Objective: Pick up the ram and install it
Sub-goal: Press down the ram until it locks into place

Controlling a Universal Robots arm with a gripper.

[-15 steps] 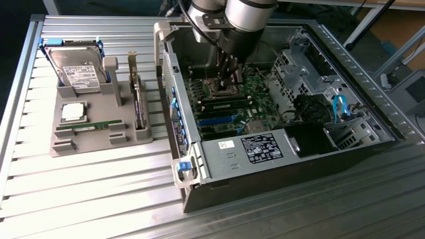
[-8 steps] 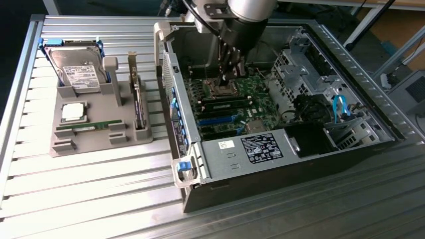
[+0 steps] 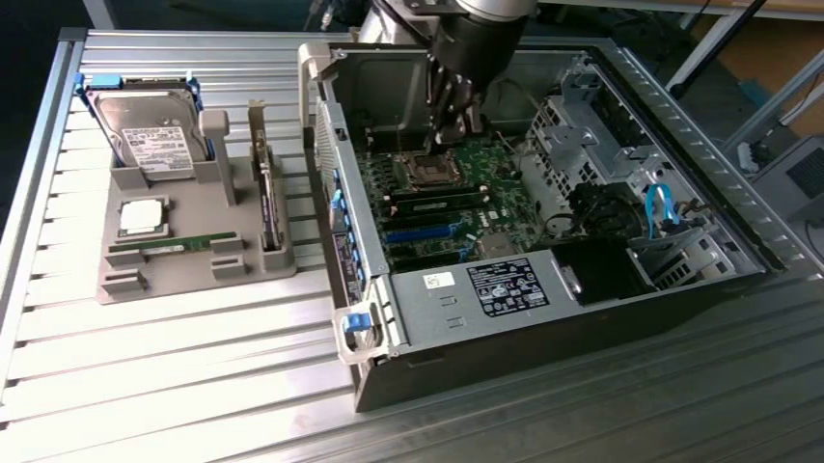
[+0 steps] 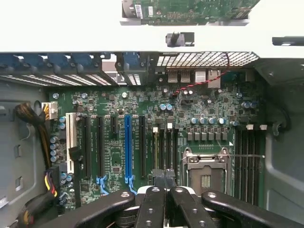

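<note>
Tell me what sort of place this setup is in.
Probably a lab or workshop bench for computer assembly. An open PC case lies on a ribbed metal table, its motherboard exposed. Beside it a grey holder keeps parts: a hard drive, a processor and the ram.

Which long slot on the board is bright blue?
The tall one in the middle of the green board. The slots beside it are black.

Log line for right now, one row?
gripper over green motherboard inside open metal computer case | long thin green ram stick in grey tray outside case
</note>
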